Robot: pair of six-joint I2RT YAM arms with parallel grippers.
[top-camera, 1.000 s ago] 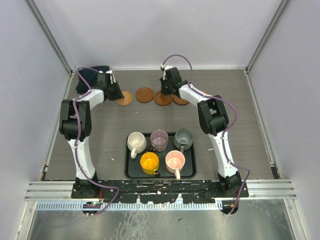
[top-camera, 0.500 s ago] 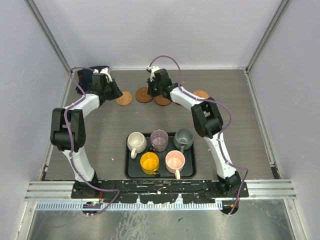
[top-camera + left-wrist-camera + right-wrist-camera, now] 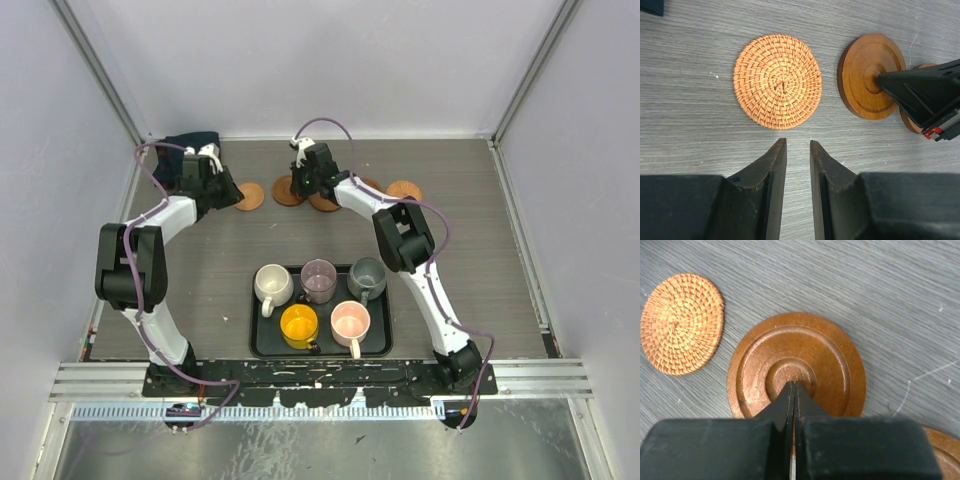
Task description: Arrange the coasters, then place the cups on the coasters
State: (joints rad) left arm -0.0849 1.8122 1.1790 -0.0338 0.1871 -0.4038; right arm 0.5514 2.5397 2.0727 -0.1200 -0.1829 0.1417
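The woven coaster lies flat on the tabletop near the far edge, left of the middle. Just beside it on the right lies a wooden coaster with raised rings, and the two do not touch. A second wooden coaster sits close against the right side of the first one; I cannot tell if they overlap. Two more coasters lie further toward the far right corner.

My right claw has its fingers pressed together, with nothing between them. The tips stand on the small round centre of the first wooden coaster.

My left claw hangs over the bare tabletop on the near side of the woven coaster, very near its rim but not touching it. Its fingers are a little apart and they hold nothing.

The cups are all on the black tray, which stands at the middle of the near edge. The cream cup, mauve cup and grey-green cup make the far row. The yellow cup and pink cup make the near row. All are upright.

A dark navy cloth lies in the far left corner.
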